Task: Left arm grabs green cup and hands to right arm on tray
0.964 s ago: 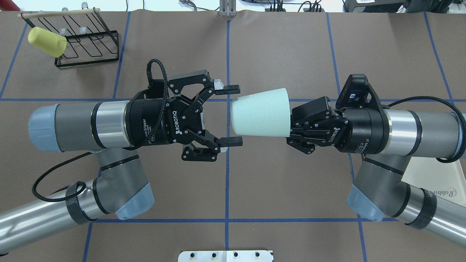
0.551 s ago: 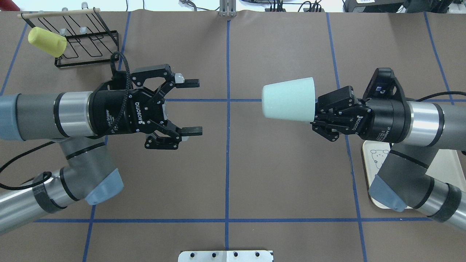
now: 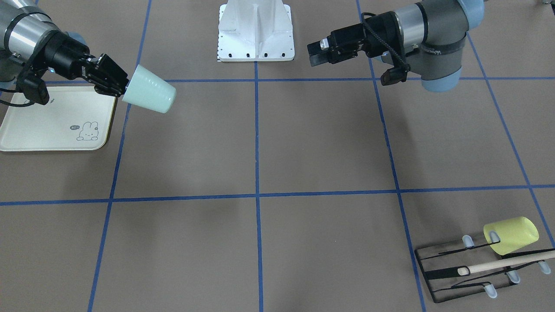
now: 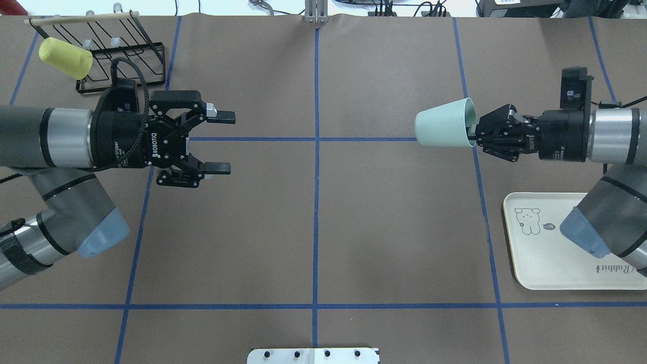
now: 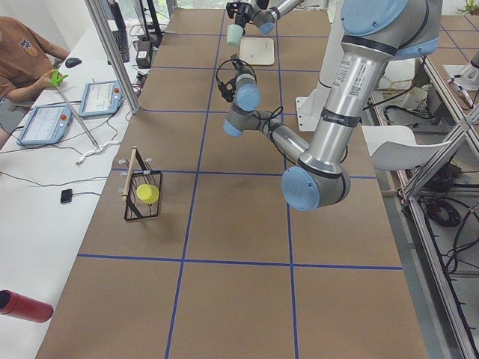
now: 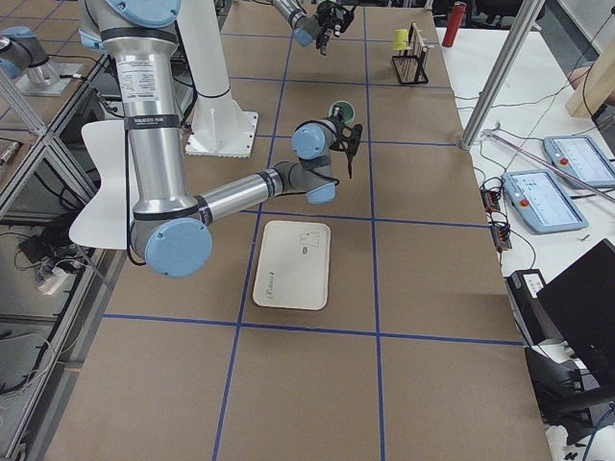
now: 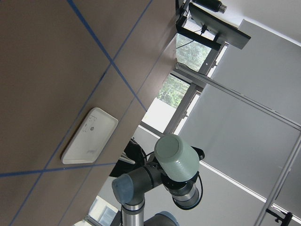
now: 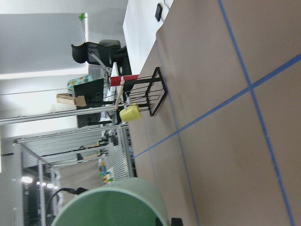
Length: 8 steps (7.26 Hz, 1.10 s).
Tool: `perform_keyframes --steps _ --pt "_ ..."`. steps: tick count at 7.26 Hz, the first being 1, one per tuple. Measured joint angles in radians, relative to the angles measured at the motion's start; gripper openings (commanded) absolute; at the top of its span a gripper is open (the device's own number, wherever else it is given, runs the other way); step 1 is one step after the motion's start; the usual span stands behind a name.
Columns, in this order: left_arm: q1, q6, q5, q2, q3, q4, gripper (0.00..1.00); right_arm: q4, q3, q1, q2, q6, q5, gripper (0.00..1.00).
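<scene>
The pale mint-green cup (image 4: 444,125) hangs sideways in the air, its mouth towards my right gripper (image 4: 475,132). That gripper is shut on the cup's rim. The cup also shows in the front view (image 3: 149,95), the left wrist view (image 7: 178,157) and the right wrist view (image 8: 113,207). It is past the far left corner of the cream tray (image 4: 546,263), not over it. My left gripper (image 4: 222,142) is open and empty, well apart from the cup on the table's left half. The tray lies bare in the front view (image 3: 43,125).
A black wire rack (image 4: 121,55) stands at the far left corner with a pale yellow cup (image 4: 65,58) on one of its prongs. A white base plate (image 4: 313,355) sits at the near edge. Blue tape lines cross the brown table.
The two arms have drawn apart. My left gripper moved left, open and empty. My right gripper carried the green cup to the right, and more of the tray came into view.
</scene>
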Motion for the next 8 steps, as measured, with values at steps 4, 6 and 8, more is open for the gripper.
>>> perform_keyframes --steps 4,6,8 --pt "-0.104 0.311 -0.163 -0.004 -0.001 0.377 1.00 -0.639 0.176 0.117 -0.210 -0.612 0.063 0.00" --pt "-0.116 0.398 -0.187 -0.008 -0.005 0.479 1.00 -0.879 0.267 0.111 -0.337 -0.863 0.059 0.00" --pt "-0.123 0.415 -0.196 -0.009 -0.005 0.499 1.00 -0.925 0.250 0.101 -0.403 -0.942 0.069 0.00"
